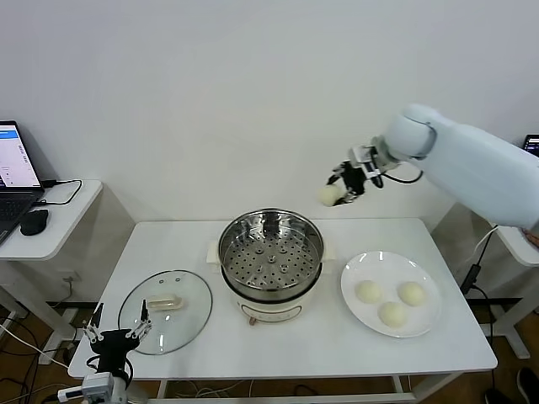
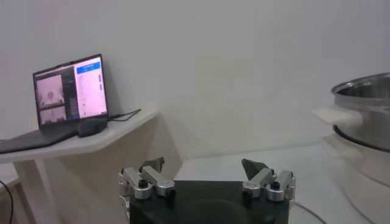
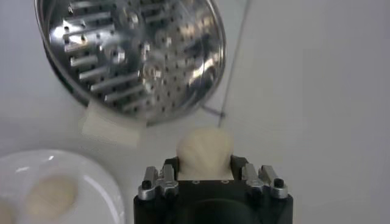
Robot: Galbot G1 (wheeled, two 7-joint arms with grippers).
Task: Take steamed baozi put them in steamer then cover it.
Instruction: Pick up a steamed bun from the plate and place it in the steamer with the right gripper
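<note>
A: Taking the steamer (image 1: pixel 270 263) as the landmark, where is everything?

B: It stands at the middle of the white counter (image 1: pixel 286 341), uncovered, its perforated tray bare. The right gripper (image 1: pixel 344 188) hangs in the air above and behind the steamer's right side, jaws closed on one steamed baozi (image 1: pixel 329 195). In the right wrist view that bun (image 3: pixel 205 148) sits pinched between the jaws, with the steamer's tray (image 3: pixel 131 55) below and off to one side.

A: And the other buns?

B: Three lie on a white plate (image 1: pixel 354 308) just to the right of the steamer: one (image 1: pixel 368 292) nearest it, one (image 1: pixel 411 293) farther out, one (image 1: pixel 392 314) toward the front edge.

A: The cover?

B: The glass cover (image 1: pixel 165 311) lies flat on the counter left of the steamer, handle up, apart from the pot.

A: The left gripper?

B: The left gripper (image 1: pixel 116 335) is parked low at the counter's front corner, left of the steamer and just beside the cover's rim, jaws spread wide and holding nothing.

A: Anything around that crowds the path?

B: A side table far left of the steamer carries a laptop (image 2: pixel 68 97) and a mouse (image 1: pixel 34 221); nothing lies between the held bun and the open pot.
</note>
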